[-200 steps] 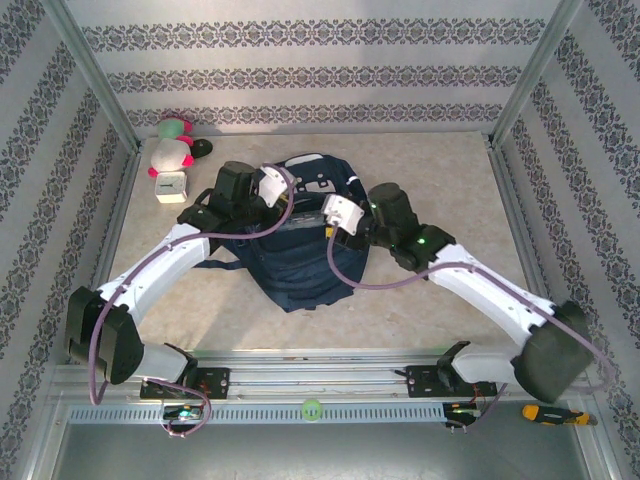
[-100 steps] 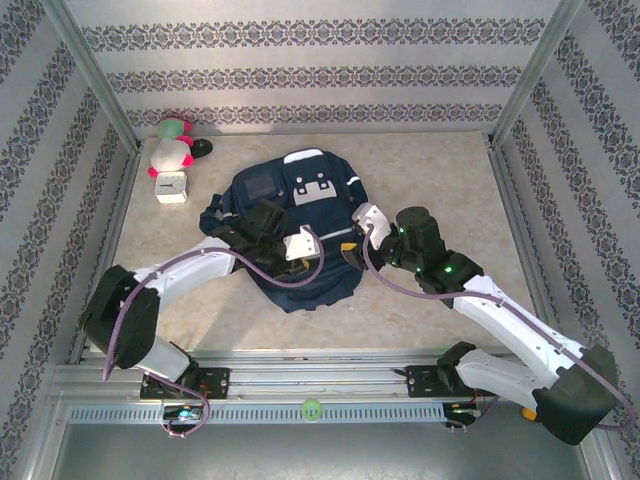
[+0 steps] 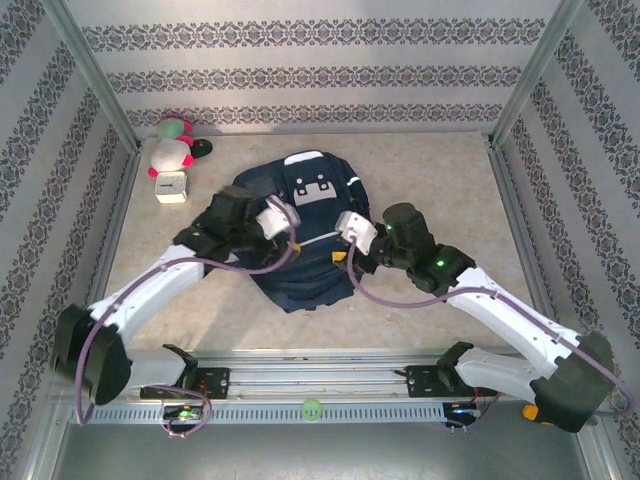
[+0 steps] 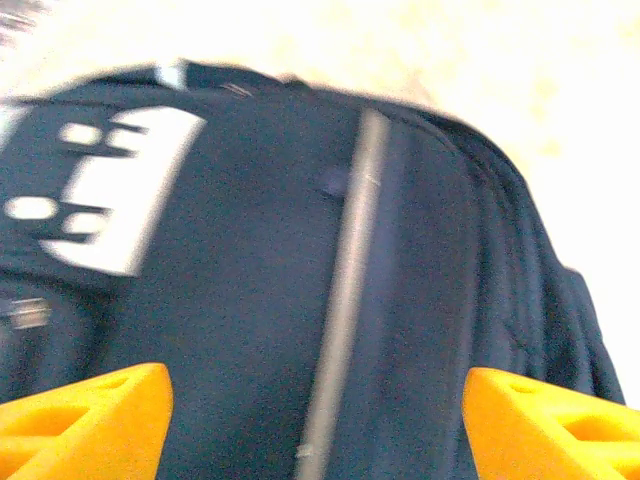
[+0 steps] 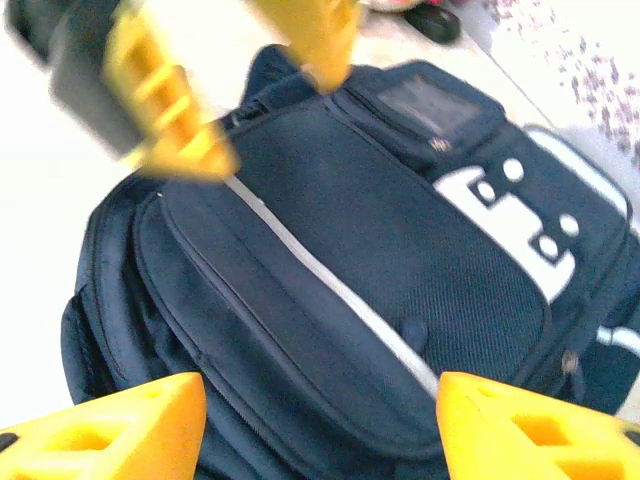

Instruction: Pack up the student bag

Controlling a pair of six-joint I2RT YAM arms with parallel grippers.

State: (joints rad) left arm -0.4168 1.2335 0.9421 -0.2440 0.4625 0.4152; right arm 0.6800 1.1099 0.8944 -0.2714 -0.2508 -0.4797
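The student bag (image 3: 300,282), a navy-blue backpack, lies flat in the middle of the table with its front up. A thin pale stripe (image 5: 330,285) crosses its front pocket, and a pale grey patch sits near its top. My left gripper (image 3: 292,240) hovers over the bag's left half. In the left wrist view its orange fingers (image 4: 85,420) stand wide apart over the bag (image 4: 240,260), with nothing between them. My right gripper (image 3: 341,257) hangs over the bag's right half. It is open (image 5: 320,430) above the pocket (image 5: 300,330), and the left gripper (image 5: 245,85) faces it.
A pink, white and green plush toy (image 3: 170,150) and a small white cube (image 3: 172,187) sit at the table's back left corner, with a dark object (image 3: 203,148) beside them. An orange-handled tool (image 3: 545,412) lies by the front rail. Metal frame posts stand at the corners.
My left gripper has opened, swinging down over the bag's front and then back up to the left. The right arm has shifted slightly toward the front rail over the bag.
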